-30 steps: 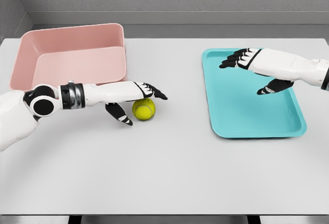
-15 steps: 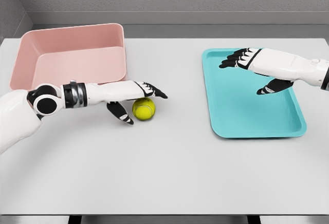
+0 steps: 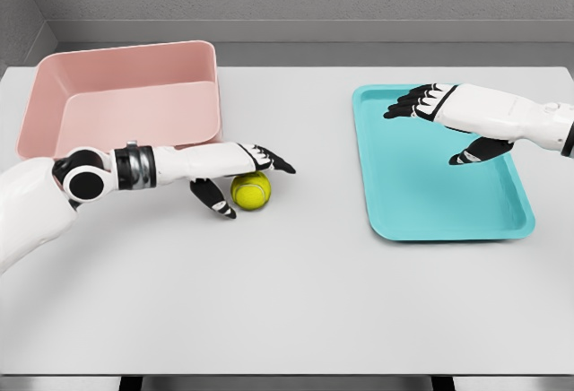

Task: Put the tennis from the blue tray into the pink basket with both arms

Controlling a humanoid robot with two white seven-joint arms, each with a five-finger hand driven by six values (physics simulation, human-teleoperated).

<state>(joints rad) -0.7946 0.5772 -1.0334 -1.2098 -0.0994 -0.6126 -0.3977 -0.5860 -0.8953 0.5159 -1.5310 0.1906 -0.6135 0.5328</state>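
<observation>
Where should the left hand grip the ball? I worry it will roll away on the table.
Across its widest part, coming down from above. The ball is round and lies loose on the table, so thumb and fingers should close on opposite sides. The left hand is already over it, thumb at its left.

Left arm (image 3: 134, 169): shifted slightly forward and rightward since earlier frames, left hand (image 3: 235, 172) now reaching marginally farther over the tennis ball (image 3: 251, 191) beneath its fingers.

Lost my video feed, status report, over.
Left hand open over the ball, no grip yet. Right hand open above the blue tray. Ball on the table, near the pink basket. Nothing in the way.
</observation>
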